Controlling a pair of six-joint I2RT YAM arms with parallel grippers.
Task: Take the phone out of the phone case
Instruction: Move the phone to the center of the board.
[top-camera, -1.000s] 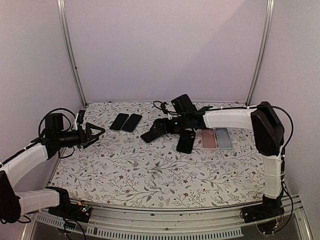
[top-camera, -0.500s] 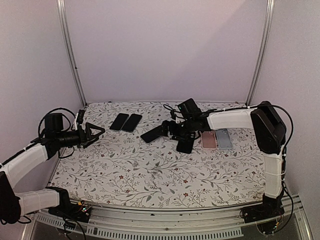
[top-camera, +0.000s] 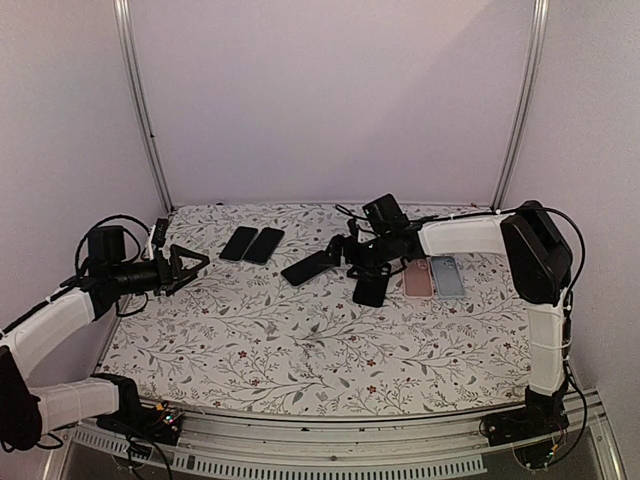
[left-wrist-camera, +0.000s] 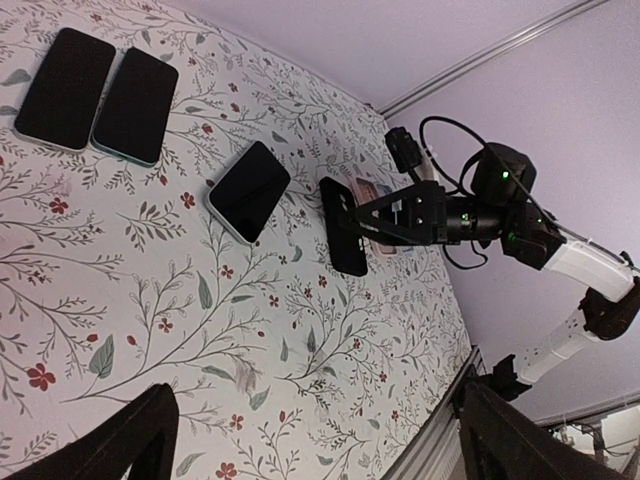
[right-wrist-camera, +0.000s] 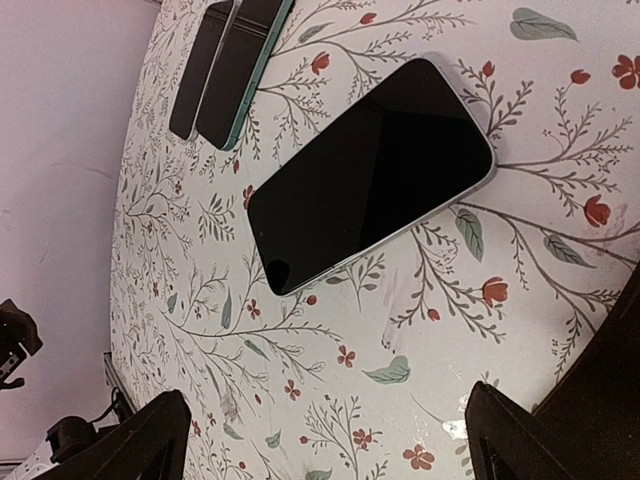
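floral cloth (top-camera: 300, 350) covers the table, white with grey sprigs and small red flowers. nearest on the left side, the left gripper (top-camera: 185, 265) hangs over the cloth's left edge with its jaws spread wide and nothing between them; it points across toward the middle.

further in, the black case (top-camera: 371, 284) lies flat on the cloth, right of centre. just beside it on its left lies the phone (top-camera: 308, 267), dark screen up with a pale rim showing, angled away from the case and not inside it (from the top a thin strip of cloth seems to part the two, though i cannot tell that for sure).

the right gripper (top-camera: 345, 252) sits low between the phone and the case, jaws wide apart and empty. from its own camera the phone fills the middle of the view, and a black edge that may be the case cuts the lower right corner.

right of the case lie a pink phone (top-camera: 418, 277) case and a blue-grey phone (top-camera: 447, 276) case, side by side. farthest back on the left, two dark phones (top-camera: 251, 244) rest next to each other.
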